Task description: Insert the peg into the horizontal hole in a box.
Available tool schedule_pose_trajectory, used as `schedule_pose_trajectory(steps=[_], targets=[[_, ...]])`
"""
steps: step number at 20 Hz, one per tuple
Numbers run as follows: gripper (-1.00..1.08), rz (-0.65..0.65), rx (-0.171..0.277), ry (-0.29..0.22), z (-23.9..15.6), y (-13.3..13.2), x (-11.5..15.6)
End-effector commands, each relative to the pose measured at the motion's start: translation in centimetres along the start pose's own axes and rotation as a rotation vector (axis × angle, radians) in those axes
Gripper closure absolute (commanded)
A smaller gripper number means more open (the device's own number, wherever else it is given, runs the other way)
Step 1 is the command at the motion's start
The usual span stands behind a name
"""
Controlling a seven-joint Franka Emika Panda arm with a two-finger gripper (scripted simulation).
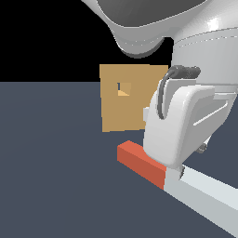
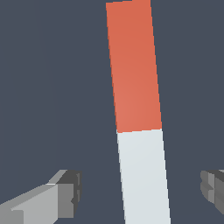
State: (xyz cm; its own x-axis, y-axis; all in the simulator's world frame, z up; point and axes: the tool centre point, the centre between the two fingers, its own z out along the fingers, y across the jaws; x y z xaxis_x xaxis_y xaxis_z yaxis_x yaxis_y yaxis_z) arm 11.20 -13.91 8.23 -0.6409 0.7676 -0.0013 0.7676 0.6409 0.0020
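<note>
Lying nearest on the counter (image 1: pixel 51 186): peg (image 2: pixel 140 131), flat, pale length closest, red end aimed roughly toward the box. Poised above it: tool (image 2: pixel 139 192), released, fingers (image 2: pixel 65 194) wide apart on either side of the pale part, not touching, placed for a grip behind the red end. Standing farthest: box (image 1: pixel 116 116), upright, hole (image 1: pixel 123 88) facing the peg, unfilled.

The peg (image 1: pixel 186 183) lies flat on the surface (image 1: pixel 56 162), between my spread fingers (image 2: pixel 65 192), touching neither. Behind it the box (image 1: pixel 123 111) stands upright, its hole (image 1: pixel 124 88) toward the exterior view's left, well apart from the peg's near end.
</note>
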Motion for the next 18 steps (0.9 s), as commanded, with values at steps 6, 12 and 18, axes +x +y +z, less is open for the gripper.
schedule_pose_trajectory(steps=[6,12,18], targets=[[-0.92,-0.069,0.001,0.001,0.8,0.8,-1.6],[-0.92,-0.089,0.002,0.001,1.1,1.1,-2.1],[-0.92,-0.090,0.002,0.002,1.3,1.1,-2.1]])
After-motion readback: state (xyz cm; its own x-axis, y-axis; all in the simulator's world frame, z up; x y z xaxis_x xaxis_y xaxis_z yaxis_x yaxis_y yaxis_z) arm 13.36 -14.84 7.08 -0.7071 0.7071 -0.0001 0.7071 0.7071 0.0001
